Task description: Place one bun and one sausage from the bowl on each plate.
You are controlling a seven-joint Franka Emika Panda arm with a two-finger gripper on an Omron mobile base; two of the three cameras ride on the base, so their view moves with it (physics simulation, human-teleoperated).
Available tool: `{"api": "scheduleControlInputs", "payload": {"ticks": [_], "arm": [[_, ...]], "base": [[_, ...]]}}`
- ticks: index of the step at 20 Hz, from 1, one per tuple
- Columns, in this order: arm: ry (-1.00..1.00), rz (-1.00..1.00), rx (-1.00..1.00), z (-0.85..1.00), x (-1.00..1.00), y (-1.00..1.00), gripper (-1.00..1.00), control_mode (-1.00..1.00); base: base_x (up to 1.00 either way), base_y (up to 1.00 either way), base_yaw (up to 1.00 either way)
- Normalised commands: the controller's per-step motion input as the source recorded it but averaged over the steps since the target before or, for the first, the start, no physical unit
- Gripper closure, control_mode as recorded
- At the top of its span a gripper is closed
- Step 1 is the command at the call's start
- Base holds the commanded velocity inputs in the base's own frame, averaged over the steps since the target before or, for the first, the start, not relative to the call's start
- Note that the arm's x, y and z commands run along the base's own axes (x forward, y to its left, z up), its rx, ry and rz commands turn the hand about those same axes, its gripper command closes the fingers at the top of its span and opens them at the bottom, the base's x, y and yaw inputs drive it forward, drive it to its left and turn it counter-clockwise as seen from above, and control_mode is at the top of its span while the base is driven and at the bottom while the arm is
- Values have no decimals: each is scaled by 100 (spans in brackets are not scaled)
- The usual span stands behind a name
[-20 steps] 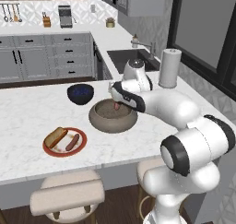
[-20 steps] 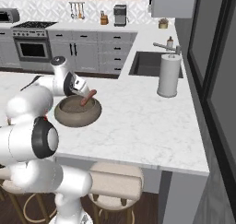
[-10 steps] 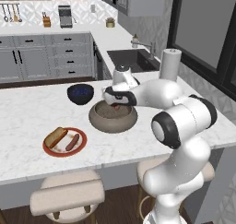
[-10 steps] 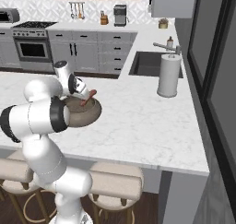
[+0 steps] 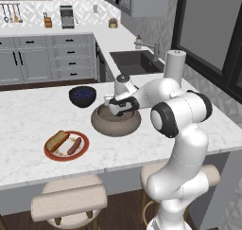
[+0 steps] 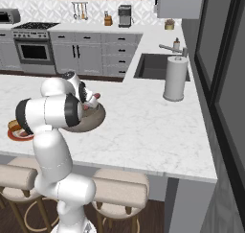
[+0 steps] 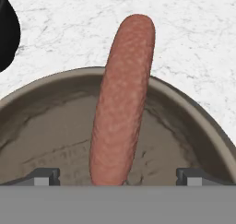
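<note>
Left base view: gripper lowered into the brown bowl; the red-rimmed plate already carries a bun and sausage. Right base view: the arm masks most of the bowl. Hand view: jaws spread wide either side of a sausage leaning on the bowl's rim, apparently ready for grasping.

In the left base view the arm's hand hides most of the brown bowl's inside. In the right base view the arm covers much of the red-rimmed plate. In the hand view the sausage's lower end is cut off, and a dark object is clipped by the left edge.
</note>
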Motion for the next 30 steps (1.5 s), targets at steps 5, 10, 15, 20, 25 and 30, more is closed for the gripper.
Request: {"api": "scheduleControlInputs", "payload": {"ticks": [5, 10, 15, 20, 25, 30], "arm": [[0, 0, 0, -25, 54, -4, -100, -100], [0, 0, 0, -30, 16, 0, 100, -100], [0, 0, 0, -7, -11, 0, 100, -100], [-12, 0, 0, 44, -71, -1, 100, -100], [-13, 0, 8, 100, -100, -6, 100, -100], [4, 0, 13, 100, -100, -6, 100, -100]], "base": [[0, 0, 0], [0, 0, 0], [0, 0, 0], [0, 0, 0], [0, 0, 0], [0, 0, 0]]}}
